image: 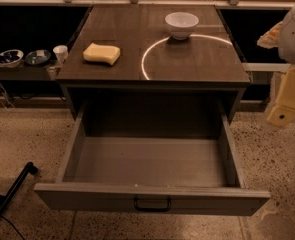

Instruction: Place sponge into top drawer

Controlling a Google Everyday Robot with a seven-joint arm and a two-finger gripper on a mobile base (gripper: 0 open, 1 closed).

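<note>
The pale yellow sponge (102,53) lies flat on the left part of the dark wooden cabinet top (202,61). The top drawer (152,163) is pulled fully out toward me, its inside bare, with a small dark pull handle (152,204) on the front panel. My gripper (287,101) is at the right edge of the view, beside the cabinet and well to the right of the sponge, with yellowish fingers (283,115) pointing down. It holds nothing that I can see.
A white bowl (181,24) stands at the back of the cabinet top, with a bright curved light arc (152,51) beneath it. Two dark bowls (23,57) and a white cup (60,53) sit on a low shelf at left. A black pole (9,196) crosses the floor at lower left.
</note>
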